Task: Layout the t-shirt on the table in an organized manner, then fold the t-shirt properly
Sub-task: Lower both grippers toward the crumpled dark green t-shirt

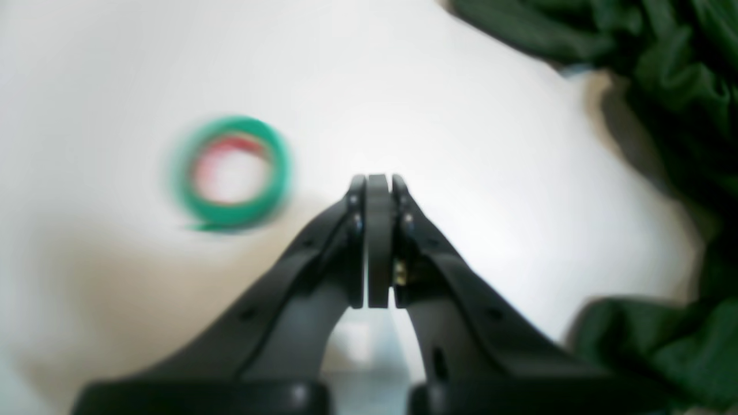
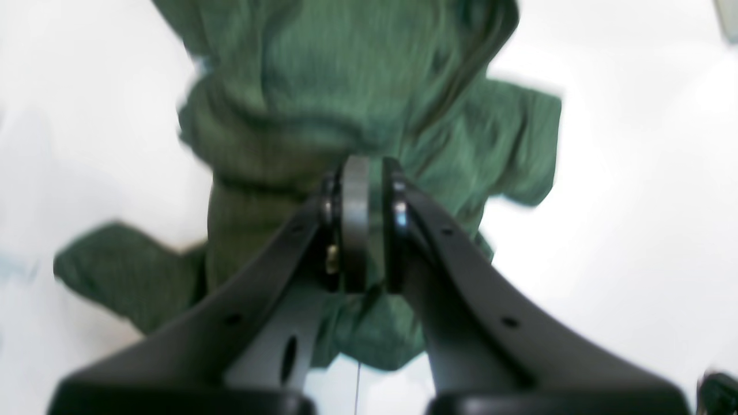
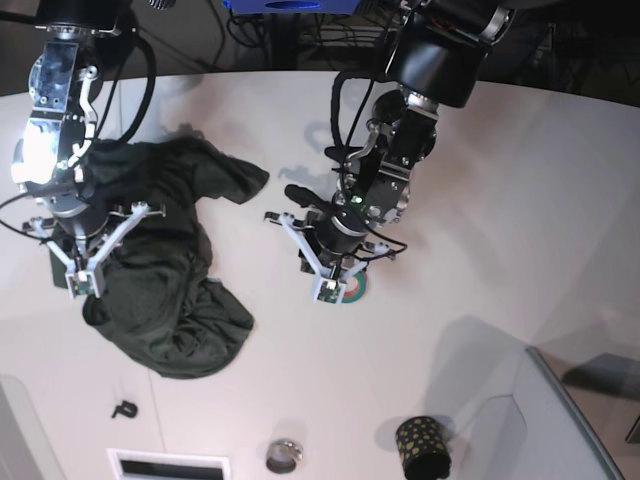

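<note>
The dark green t-shirt [image 3: 160, 270] lies crumpled in a heap on the left part of the white table [image 3: 500, 200]. My right gripper [image 3: 82, 288] is at the heap's left edge. In the right wrist view its jaws [image 2: 363, 167] are closed, and the t-shirt [image 2: 346, 86] lies in folds below the tips, not pinched. My left gripper [image 3: 325, 295] is down mid-table, to the right of the shirt. In the left wrist view the left gripper [image 1: 377, 181] is shut on nothing, with the t-shirt [image 1: 680, 75] at the right edge.
A green and red tape roll [image 3: 352, 288] lies just beside the left gripper; the tape roll [image 1: 233, 173] shows blurred in the wrist view. Near the front edge stand a black dotted cup [image 3: 423, 447], a small metal ring [image 3: 284, 456] and a black clip [image 3: 124, 408]. A grey bin corner [image 3: 570, 400] is front right.
</note>
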Motion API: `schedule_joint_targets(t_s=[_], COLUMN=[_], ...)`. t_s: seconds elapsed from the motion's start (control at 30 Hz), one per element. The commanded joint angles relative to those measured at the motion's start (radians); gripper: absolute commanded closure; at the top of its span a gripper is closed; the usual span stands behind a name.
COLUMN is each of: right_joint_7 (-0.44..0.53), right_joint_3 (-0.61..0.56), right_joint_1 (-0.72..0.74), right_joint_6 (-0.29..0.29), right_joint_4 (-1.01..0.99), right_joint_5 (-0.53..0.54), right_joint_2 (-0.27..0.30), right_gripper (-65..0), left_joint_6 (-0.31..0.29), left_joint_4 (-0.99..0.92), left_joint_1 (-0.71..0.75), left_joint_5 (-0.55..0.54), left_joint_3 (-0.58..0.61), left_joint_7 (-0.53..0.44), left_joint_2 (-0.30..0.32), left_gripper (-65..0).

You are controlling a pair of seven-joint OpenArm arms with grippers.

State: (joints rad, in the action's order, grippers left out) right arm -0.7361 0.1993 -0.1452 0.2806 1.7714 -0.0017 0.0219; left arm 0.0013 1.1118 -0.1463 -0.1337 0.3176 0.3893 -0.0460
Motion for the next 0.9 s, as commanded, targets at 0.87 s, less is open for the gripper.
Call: schedule_joint_targets(t_s=[0.87], right_joint_7=[0.02], right_joint_3=[0.006], right_joint_1=[-0.058], right_joint_6=[0.001], right_joint_4=[0.109], right_joint_5=[0.001], right_joint_2=[0.005], right_gripper=[-2.9], left_joint_6=[0.174], left_joint_4=[-0.273], left_joint_1=[-0.132], left_joint_5=[-0.07], left_joint_3=[-0.223], left_joint_7=[-0.204], left_joint_2=[0.061], left_gripper=[0.0])
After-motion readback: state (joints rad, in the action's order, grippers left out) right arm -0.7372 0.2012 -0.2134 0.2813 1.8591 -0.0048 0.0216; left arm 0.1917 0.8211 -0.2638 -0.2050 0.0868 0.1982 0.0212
